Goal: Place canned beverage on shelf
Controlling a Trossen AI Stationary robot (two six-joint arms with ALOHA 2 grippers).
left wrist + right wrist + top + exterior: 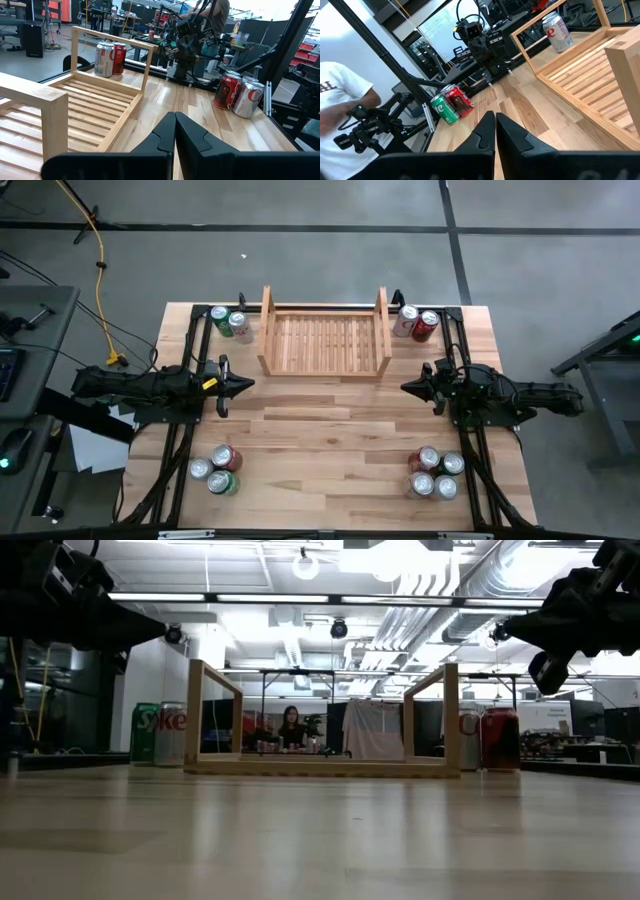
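both my left fingers (248, 385) and right fingers (407, 387) are pinched closed on nothing beside the shelf (324, 343), so reaching for a can (227, 457) unopened could topple it.

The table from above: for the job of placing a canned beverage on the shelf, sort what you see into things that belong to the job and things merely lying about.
Belong to the job:
- shelf, no cans in it
- four can clusters at the table corners
- left gripper and right gripper, both shut, holding nothing

Lying about:
- yellow cable on the floor
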